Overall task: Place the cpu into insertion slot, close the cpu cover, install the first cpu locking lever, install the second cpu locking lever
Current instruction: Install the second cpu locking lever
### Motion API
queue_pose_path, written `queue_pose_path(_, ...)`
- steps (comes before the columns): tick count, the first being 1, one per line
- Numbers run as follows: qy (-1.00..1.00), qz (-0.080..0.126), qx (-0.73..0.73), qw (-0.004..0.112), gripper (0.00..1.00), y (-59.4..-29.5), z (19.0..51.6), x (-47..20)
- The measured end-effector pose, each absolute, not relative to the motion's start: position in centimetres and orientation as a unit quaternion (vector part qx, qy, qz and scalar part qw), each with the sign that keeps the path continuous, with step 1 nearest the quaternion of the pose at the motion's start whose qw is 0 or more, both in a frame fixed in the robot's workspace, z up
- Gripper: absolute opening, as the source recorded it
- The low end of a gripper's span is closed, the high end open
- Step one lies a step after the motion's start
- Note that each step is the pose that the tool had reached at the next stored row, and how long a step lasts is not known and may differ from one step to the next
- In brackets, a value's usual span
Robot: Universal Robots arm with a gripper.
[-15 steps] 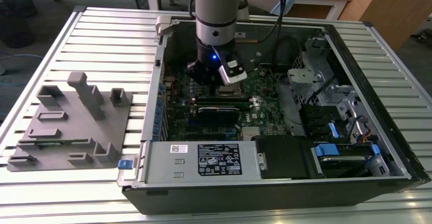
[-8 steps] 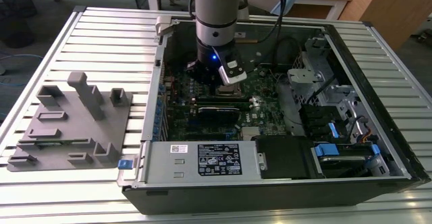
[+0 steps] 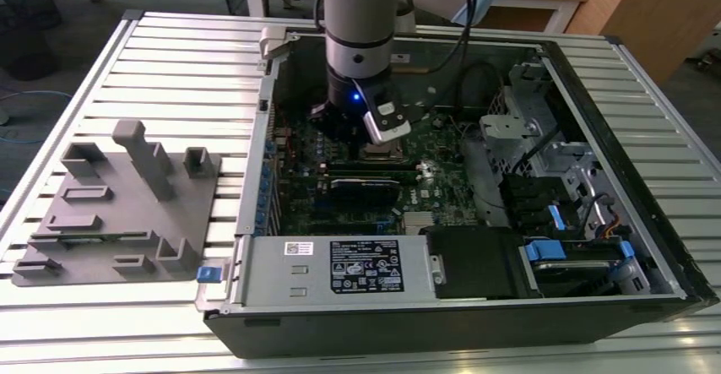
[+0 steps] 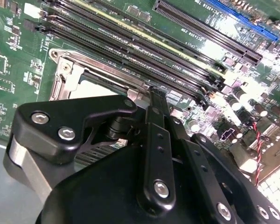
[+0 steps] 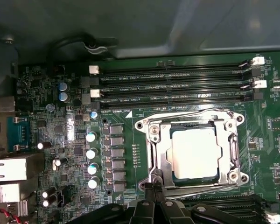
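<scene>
CPU sits already in the insertion slot with the cpu cover closed flat around it, so we judge the levers are the work now. Our gripper touches down at the socket's edge near a thin locking lever; its fingers are together, holding nothing. Memory slots run just beside the socket, and capacitors stand near

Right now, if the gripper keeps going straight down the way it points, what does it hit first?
Probably the metal edge of the cpu cover at the socket, where the gripper tip already sits; depth is unclear, so it may already touch.
</scene>
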State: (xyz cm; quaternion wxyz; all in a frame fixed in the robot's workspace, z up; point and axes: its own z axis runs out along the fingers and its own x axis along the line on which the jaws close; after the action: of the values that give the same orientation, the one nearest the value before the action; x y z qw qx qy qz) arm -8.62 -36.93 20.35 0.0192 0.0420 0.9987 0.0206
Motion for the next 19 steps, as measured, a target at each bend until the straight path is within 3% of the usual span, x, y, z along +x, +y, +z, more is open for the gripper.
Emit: queue_pose_path(19,0.999,0.025,0.042,0.019,0.11,-37.15,19.64,-9.36)
